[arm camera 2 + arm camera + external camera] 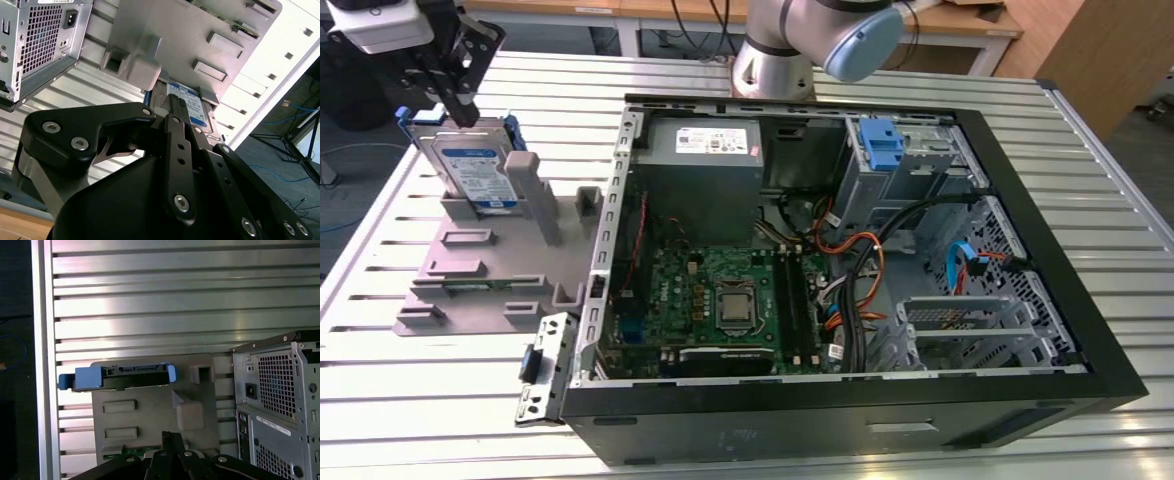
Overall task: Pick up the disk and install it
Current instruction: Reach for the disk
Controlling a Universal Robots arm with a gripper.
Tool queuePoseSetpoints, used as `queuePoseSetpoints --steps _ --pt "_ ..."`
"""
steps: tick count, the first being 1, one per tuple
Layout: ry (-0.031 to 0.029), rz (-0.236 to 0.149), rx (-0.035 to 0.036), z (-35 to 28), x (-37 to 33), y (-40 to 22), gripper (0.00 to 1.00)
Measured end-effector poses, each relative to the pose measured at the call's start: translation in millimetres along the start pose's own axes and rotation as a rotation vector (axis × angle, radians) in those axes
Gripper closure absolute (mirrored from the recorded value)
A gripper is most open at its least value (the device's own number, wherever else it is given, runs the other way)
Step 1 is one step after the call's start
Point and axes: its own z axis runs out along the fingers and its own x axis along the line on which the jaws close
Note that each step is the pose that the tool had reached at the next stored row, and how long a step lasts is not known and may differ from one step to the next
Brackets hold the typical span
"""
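In the exterior view the gripper hangs at the far corner of the tabletop, its tips just above the top edge of the disk. The disk stands on edge directly under the gripper, slotted into a grey fixture. Its white-and-blue label faces the camera and the blue bracket shows at its upper corners. The top of the gripper's body is cut off by the frame. To the exterior view's right of the gripper, well apart from it, lies the open computer case. Inside the case are the power supply, the motherboard and a blue latch piece in the drive bay. Whether the tips touch the disk is hard to make out from here.

In the second wrist view the gripper's black links cover much of the picture. The gripper points at the disk, of which part of the label shows past the tips. Part of the disk is hidden by the links and a post of the fixture.

In the first wrist view the gripper has its fingers drawn together with nothing between them. The disk is seen edge-on beyond the tips, apart from them, resting in the fixture. The rear of the computer case is cut off at the frame edge.
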Motion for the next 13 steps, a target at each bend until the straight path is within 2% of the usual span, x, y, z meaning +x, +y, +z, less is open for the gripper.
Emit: queuePoseSetpoints --steps 13 --pt "-0.0002 0.0 -0.0001 1.3 0.1 0.0 0.89"
